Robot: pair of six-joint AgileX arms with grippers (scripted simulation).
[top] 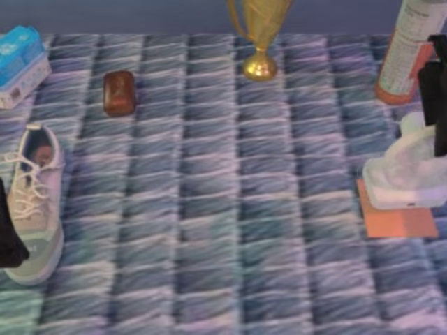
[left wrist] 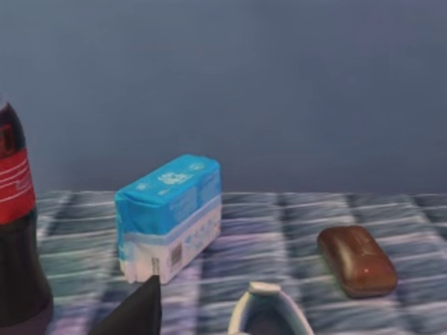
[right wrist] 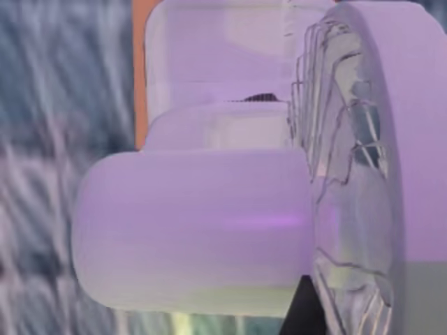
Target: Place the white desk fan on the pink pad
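Note:
The white desk fan [top: 407,173] stands at the table's right side. Its flat base rests on the far part of the pink pad [top: 401,222], whose near part shows bare in front of it. My right gripper [top: 434,132] hangs right over the fan's upper part, touching or almost touching it. In the right wrist view the fan's motor housing [right wrist: 195,223] and grille [right wrist: 363,174] fill the picture, with a strip of the pad [right wrist: 138,70] behind them. My left gripper [top: 7,241] is parked at the left edge beside the sneaker.
A grey-white sneaker [top: 35,202] lies at the left. A blue tissue pack [top: 21,59] and a brown block [top: 119,92] sit at the back left. A gold trophy [top: 260,42] stands at the back centre and an orange-bottomed spray can [top: 412,49] at the back right. A cola bottle [left wrist: 17,230] shows in the left wrist view.

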